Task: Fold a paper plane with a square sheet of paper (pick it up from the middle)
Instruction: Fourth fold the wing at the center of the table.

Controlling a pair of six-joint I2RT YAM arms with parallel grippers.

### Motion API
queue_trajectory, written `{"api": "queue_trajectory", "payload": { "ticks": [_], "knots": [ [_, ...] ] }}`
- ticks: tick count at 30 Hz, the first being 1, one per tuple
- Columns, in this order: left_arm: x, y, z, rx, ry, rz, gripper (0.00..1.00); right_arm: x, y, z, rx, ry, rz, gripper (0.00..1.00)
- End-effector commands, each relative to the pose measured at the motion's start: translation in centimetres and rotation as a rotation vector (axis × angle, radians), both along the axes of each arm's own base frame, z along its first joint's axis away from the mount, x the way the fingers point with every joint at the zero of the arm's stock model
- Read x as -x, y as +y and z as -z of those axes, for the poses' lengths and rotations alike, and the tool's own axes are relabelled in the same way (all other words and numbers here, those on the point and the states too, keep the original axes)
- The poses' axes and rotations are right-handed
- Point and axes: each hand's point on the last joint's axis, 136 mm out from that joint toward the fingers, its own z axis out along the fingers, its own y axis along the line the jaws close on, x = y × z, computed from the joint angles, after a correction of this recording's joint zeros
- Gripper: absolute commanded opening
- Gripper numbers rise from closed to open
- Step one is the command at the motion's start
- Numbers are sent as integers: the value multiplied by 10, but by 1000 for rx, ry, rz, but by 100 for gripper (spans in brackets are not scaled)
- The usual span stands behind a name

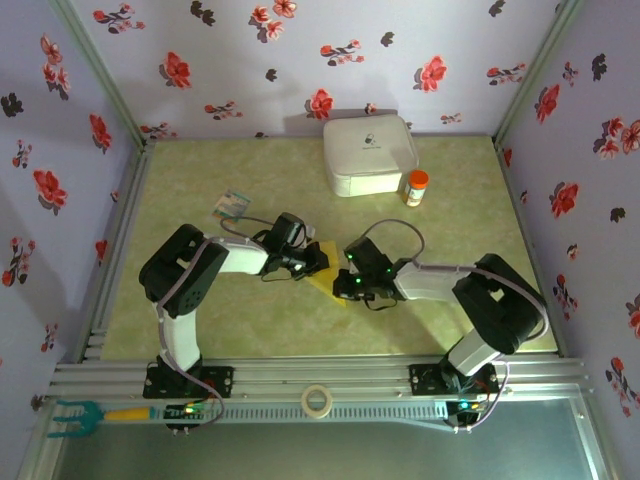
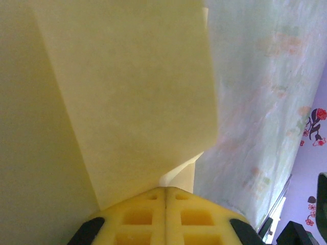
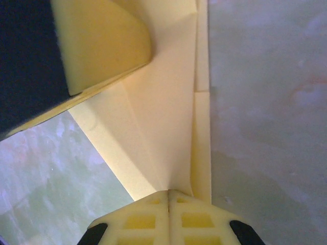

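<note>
Since the left end effector & right end effector are both clamped shut on the part-folded square sheet of paper, held btwn them low over mid worktop, risks IMO: pulling apart tears it; uneven pull skews the crease. Writing: white box logo too small to read.

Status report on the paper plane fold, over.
Left gripper shut on the yellow paper, right gripper likewise. Paper partly folded, creased, between both arms. White box and small bottle far behind, nothing in the way.
</note>
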Motion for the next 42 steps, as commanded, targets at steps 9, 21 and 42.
{"api": "queue_trajectory", "payload": {
  "ticks": [9, 21, 42],
  "knots": [
    [9, 13, 27, -85, 47, -9, 0, 3, 0, -30, -142, -9, 15, 8],
    [8, 12, 27, -87, 47, -9, 0, 13, 10, -3, -131, 80, -2, 8],
    [10, 14, 31, -94, 54, -12, 0, 35, -27, 15, -171, 135, 124, 11]
  ]
}}
